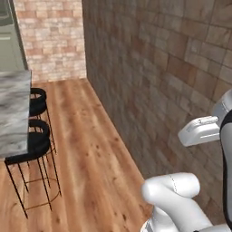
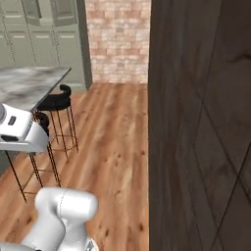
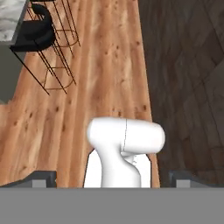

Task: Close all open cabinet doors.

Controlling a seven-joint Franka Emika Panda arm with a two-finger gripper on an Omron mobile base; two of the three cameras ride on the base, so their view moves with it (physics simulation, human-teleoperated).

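**Brick-walled corridor, cabinets far ahead**

Dark brick wall (image 1: 172, 68) is taking up the robot's right side, with a plank floor (image 1: 90, 149) running forward to a paler brick wall (image 2: 117, 39) at the end. Left of the floor, a marble-topped island (image 2: 29, 86) is standing with black wire-legged bar stools (image 2: 58, 103) tucked against it.

Beyond the island, sage cabinet doors (image 2: 44, 44) are lining the back of the room — well apart from the robot. At this range I cannot tell which of them is standing open; the upper pair (image 2: 49, 12) is looking angled, though that is a judgement.

Doing this step well is likely meaning driving the base forward along the floor, keeping off the dark wall and the stools, and stopping square to the cabinet run so an open door's edge is coming within reach. The arm is sitting folded — sensible for travel.

Gripper (image 3: 111, 175): two grey tips are showing at the bottom corners of the hand view, set wide apart, holding nothing.

Counted: two brick walls, one island, two stools, roughly seven cabinet doors.
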